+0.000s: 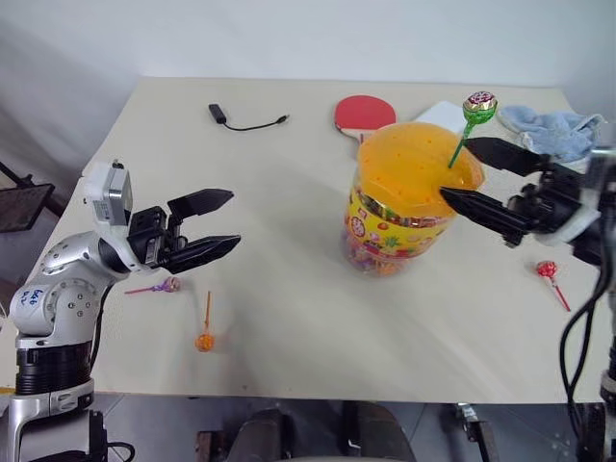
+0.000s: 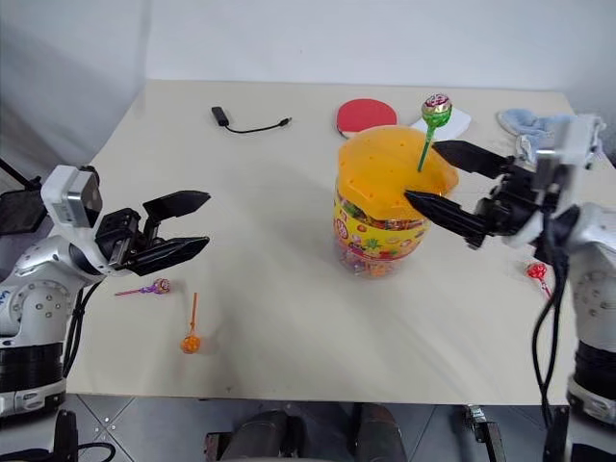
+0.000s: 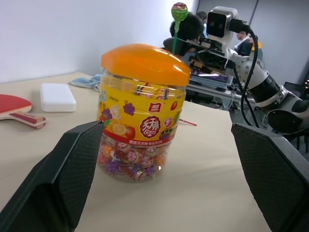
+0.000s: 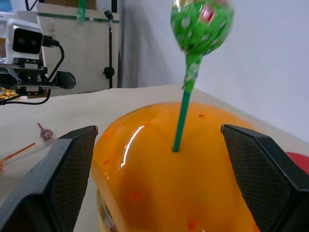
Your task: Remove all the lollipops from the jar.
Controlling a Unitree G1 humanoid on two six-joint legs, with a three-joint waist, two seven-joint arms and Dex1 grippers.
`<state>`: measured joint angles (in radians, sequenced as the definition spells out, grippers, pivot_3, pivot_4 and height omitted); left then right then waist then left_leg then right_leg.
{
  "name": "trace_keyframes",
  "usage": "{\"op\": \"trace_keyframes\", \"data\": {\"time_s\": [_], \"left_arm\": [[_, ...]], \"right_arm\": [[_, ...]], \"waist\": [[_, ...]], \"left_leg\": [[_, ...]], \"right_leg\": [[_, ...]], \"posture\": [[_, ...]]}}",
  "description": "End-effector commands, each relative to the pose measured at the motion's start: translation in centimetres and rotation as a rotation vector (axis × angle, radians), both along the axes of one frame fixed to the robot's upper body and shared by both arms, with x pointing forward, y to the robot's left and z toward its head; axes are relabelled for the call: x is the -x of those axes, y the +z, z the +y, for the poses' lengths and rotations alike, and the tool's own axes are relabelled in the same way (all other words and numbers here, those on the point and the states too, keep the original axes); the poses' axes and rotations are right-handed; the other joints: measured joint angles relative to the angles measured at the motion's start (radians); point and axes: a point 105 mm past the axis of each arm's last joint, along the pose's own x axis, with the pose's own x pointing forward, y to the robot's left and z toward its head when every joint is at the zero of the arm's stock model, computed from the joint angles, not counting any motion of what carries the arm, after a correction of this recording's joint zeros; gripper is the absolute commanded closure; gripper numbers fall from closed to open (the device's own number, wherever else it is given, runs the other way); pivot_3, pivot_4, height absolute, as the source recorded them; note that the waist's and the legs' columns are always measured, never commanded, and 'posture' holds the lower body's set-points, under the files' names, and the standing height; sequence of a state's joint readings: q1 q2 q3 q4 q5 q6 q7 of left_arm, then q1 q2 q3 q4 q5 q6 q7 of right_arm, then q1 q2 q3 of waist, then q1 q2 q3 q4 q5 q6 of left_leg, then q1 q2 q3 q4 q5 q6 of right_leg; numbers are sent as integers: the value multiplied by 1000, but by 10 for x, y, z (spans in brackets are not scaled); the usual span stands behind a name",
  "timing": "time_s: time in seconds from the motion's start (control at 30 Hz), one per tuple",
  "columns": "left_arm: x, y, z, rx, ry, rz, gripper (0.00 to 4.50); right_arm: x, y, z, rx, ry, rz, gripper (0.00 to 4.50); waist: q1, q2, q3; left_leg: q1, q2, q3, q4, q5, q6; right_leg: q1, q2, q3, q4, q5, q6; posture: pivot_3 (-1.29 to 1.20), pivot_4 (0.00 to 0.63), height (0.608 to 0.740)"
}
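The jar, a clear tub with a domed orange lid and a yellow label, stands right of the table's middle. A green lollipop stands upright with its stick in a hole of the lid. My right gripper is open at the lid's right side, one finger on each side of the green stick and not touching it. On the table lie a purple lollipop, an orange one and a red one. My left gripper hovers open and empty at the left, pointing toward the jar.
At the back of the table lie a red paddle, a white box, a blue cloth and a black cable with a plug. A person sits beyond the table in the left wrist view.
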<state>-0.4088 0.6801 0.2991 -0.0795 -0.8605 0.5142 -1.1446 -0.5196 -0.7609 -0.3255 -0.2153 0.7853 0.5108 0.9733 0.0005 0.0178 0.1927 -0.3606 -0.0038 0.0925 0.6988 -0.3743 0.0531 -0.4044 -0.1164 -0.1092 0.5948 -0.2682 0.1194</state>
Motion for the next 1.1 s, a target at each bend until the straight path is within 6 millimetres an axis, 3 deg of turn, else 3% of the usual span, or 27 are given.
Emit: {"op": "trace_keyframes", "data": {"time_s": [0.03,0.3,0.47,0.67,0.77,0.87,0.93,1.0,1.1], "left_arm": [[8,9,0,0,7,-56,0],[10,10,-1,6,24,-64,0],[11,12,-5,7,8,-69,0],[11,12,-10,-9,-25,-77,0],[11,8,-16,-38,-53,-77,0],[11,-3,-22,-82,-81,-72,0],[12,-13,-27,-115,-105,-61,0],[14,-22,-30,-147,-132,-43,0],[18,-31,-34,-171,-160,-22,0]], "right_arm": [[-3,12,4,-35,7,-18,399],[-5,17,0,-55,4,-28,2760],[3,34,-6,-110,41,-49,4481],[19,76,-34,-189,-7,-136,4481],[14,83,-75,-178,-214,-96,4481],[5,58,-124,-90,-481,73,4481],[3,18,-157,71,-674,233,4481],[8,-21,-183,269,-821,349,4481],[19,-62,-203,459,-928,429,4481]], "waist": [[-1,0,0],[-1,0,0],[-1,0,0],[2,0,0],[6,-1,0],[15,-2,-1],[22,-3,-1],[25,-3,-2],[23,-1,-2]], "left_leg": [[0,0,0,0,0,0],[-3,0,2,2,1,1],[-3,0,2,2,1,1],[-6,0,1,3,1,2],[-7,0,0,3,1,2],[-8,-1,1,3,1,2],[-8,0,2,2,1,2],[-8,0,2,2,1,2],[-7,0,4,2,1,2]], "right_leg": [[0,0,-1,0,0,0],[-5,0,-1,4,0,0],[-5,0,-1,5,0,0],[-8,0,-1,6,0,0],[-8,-1,-1,5,0,0],[-7,0,-1,3,0,0],[-8,0,-2,3,0,0],[-8,1,-2,3,0,0],[-8,1,-2,3,0,1]], "posture": [[0,150,740],[0,150,740],[0,150,740],[0,150,740],[0,150,740],[0,150,740],[0,150,740],[0,150,740],[0,150,740]]}}
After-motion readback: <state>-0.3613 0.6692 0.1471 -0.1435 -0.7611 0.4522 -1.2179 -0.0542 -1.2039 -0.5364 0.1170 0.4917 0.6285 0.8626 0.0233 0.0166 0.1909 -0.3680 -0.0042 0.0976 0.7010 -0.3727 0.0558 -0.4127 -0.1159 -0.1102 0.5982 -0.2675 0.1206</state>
